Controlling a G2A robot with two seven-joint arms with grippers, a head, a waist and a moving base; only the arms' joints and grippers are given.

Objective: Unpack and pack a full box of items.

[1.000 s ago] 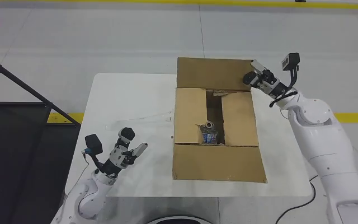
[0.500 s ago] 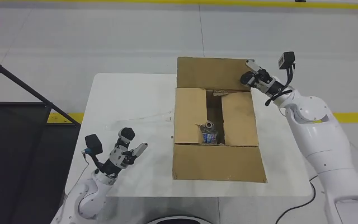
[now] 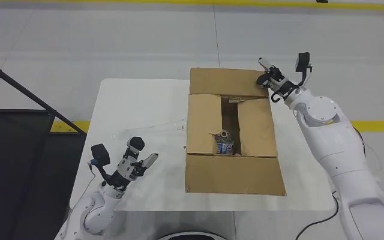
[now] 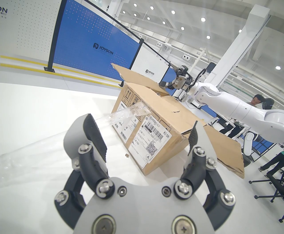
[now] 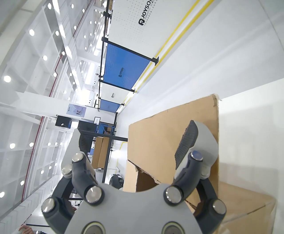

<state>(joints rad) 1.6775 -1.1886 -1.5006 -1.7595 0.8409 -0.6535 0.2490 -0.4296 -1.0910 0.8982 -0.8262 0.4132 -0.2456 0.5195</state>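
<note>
Box (image 3: 204, 123) sits upright, long axis across the table (image 3: 138, 108), opening upward.

From my console this looks like a big factory or warehouse hall: a high ceiling with rows of round lights (image 4: 203, 19), a tall white column (image 4: 244, 44), and a wide grey painted floor (image 3: 120, 36) marked with a yellow line (image 3: 372, 126). Blue partition screens (image 4: 88, 44) and white perforated boards (image 5: 137, 13) on black posts fence off the work areas, and more cartons (image 5: 98, 153) are stacked behind them. My station is a white table (image 3: 138, 108) with a label-covered shipping box (image 3: 204, 126) on it.
</note>
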